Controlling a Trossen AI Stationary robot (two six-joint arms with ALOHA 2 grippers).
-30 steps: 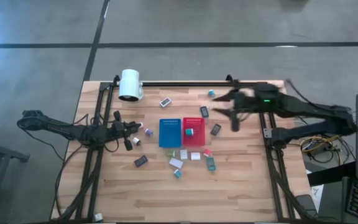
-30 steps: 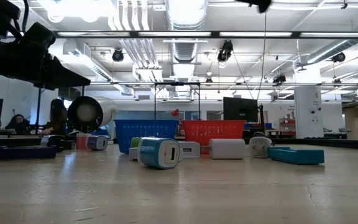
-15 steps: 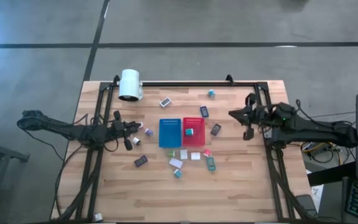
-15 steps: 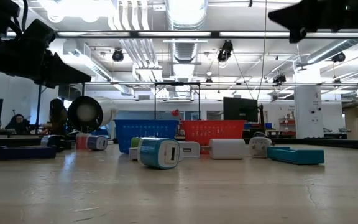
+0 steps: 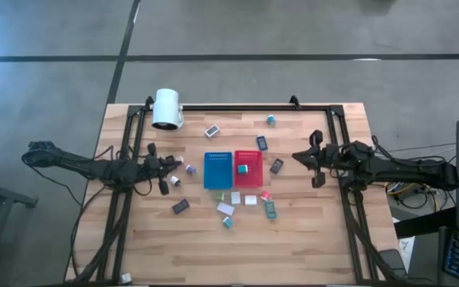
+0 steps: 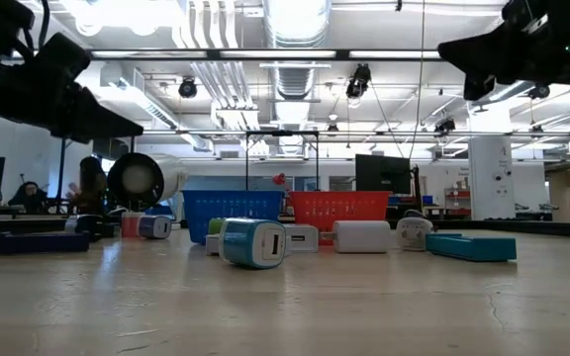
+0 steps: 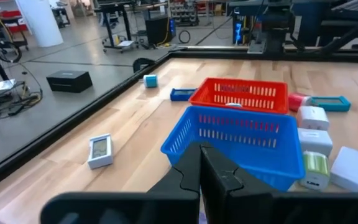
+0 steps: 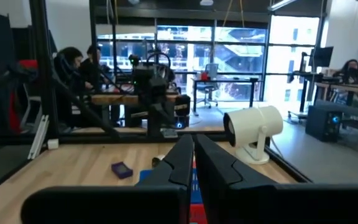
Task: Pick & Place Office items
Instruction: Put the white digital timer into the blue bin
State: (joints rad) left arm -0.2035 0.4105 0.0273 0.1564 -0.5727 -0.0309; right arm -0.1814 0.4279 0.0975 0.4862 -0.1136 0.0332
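The office items are small blocks scattered on the wooden table around a blue tray (image 5: 217, 169) and a red tray (image 5: 248, 174). One teal block (image 5: 243, 168) lies in the red tray. A purple block (image 5: 190, 169) and a pale one (image 5: 174, 181) lie just in front of my left gripper (image 5: 178, 163), which is shut and empty, left of the blue tray (image 7: 241, 140). My right gripper (image 5: 296, 155) is shut and empty, above the table right of the red tray, near a black block (image 5: 276, 166).
A big white cylinder (image 5: 167, 109) stands at the far left corner. More blocks lie toward the near side of the trays, among them a white one (image 5: 225, 209) and a teal one (image 6: 252, 242). Black frame rails run along the table's left, right and far sides.
My right gripper has drawn back from over the table's far middle toward the right edge and a little toward the near edge, and has come lower. My left gripper and the items have kept still.
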